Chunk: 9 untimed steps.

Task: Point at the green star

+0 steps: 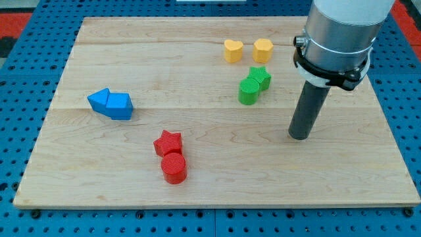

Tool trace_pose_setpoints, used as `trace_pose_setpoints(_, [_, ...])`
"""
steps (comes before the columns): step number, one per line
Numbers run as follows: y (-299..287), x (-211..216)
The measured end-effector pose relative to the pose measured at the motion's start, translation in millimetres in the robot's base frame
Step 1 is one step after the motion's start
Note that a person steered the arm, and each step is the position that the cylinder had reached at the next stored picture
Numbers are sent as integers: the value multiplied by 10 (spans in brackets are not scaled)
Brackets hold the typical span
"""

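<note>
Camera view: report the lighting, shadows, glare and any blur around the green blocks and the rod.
Camera view: lighting is even and soft, with no harsh glare on the pale wooden board. The green star block and green cylinder block are sharp and cast only faint shadows. My tip is in focus, to the view's right of and below them, not touching. The grey arm housing is cut off at the view's top.
</note>
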State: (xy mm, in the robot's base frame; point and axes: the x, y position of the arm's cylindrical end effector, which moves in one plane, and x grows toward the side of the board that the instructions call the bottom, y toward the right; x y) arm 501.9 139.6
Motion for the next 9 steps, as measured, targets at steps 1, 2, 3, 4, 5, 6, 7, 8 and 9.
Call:
trace_pose_setpoints(1, [3,0])
trace_pose_setpoints(2, [0,15])
trace_pose_setpoints(3, [-199,-159])
trace_pose_setpoints(4, [-490,-415])
trace_pose_setpoints(5, [-385,-536])
trace_pose_setpoints(6, [-582,-838])
trace_pose_setpoints(7, [-1027,-895])
trace_pose_setpoints(8, [-1208,-1111])
trace_pose_setpoints(9, [-1048,-870])
